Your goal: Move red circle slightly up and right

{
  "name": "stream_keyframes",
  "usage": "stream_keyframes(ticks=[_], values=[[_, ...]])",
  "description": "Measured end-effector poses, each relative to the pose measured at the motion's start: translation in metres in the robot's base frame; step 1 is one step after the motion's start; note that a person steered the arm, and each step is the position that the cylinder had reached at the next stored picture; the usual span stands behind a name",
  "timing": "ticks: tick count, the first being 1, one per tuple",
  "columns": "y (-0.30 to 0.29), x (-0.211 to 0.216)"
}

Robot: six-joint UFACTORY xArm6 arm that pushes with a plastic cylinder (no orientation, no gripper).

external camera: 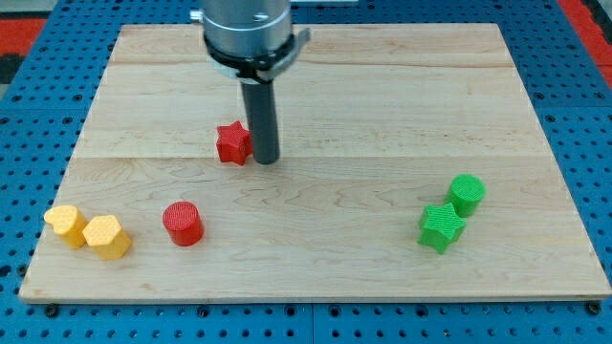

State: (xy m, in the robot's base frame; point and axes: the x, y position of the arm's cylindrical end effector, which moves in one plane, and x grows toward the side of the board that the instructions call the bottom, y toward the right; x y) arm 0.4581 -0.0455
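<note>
Wooden board (382, 96), rod down near centre, six blocks out.
The arm ends in a plain rod, no jaws, holding nothing; my tip (265, 161) sits just right of the red star (232, 143). Red circle (182, 224) lies well below-left of it. Green star (441, 227) touches green circle (467, 194); two yellow blocks (65, 225) (106, 236) touch at lower left.

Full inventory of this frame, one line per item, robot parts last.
red circle: 1, red, lower left of centre
red star: 1, red, centre left, right beside my tip
yellow blocks: 2, yellow, the view's bottom left, touching
green circle: 1, green, right side
green star: 1, green, just below-left of the green circle, touching
board: 1, light wood, on blue pegboard
my tip: 1, dark rod, right of the red star, above-right of the red circle
</note>
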Motion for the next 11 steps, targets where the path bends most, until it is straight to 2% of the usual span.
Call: stream_keyframes(ticks=[1, 2, 3, 4, 5, 6, 7, 8, 9, 10, 11], values=[[-0.058, 0.017], [-0.07, -0.015], [-0.014, -0.046], [-0.009, -0.009], [0.001, 0.117], [-0.063, 0.157], [-0.08, 0.096], [-0.092, 0.09], [-0.13, 0.084], [-0.127, 0.036], [-0.068, 0.034]])
